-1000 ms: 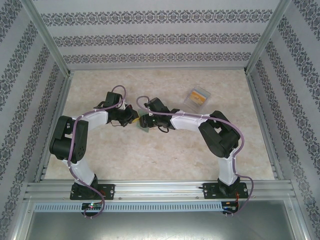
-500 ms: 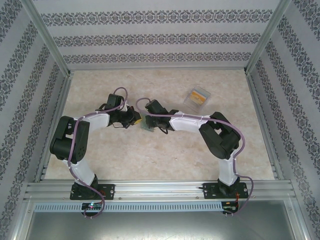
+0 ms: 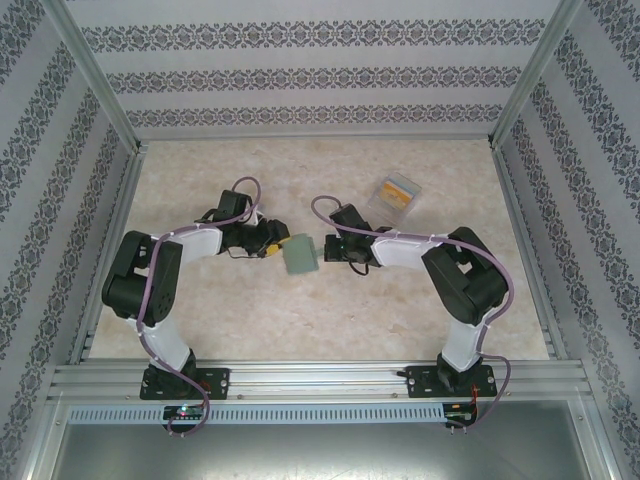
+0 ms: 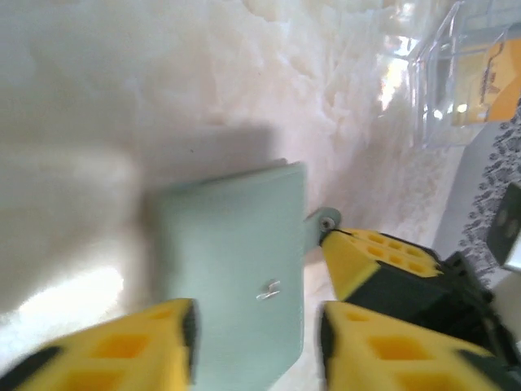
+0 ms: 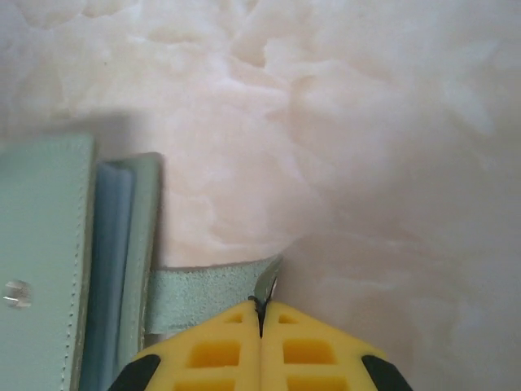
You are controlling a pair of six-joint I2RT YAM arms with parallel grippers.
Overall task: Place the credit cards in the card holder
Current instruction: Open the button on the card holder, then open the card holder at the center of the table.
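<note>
The card holder lies between the left tool's parted fingers (snap dot facing up); clear case beyond.

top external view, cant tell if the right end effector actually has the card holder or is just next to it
Observer: It has it. In the right wrist view the right end effector is shut on the thin strap of the card holder, not on its body.
Operator: ok and the left one, clamped on it too
Observer: No. In the left wrist view the left end effector is open, its jaws standing either side of the card holder's body with a gap on one side.
</note>
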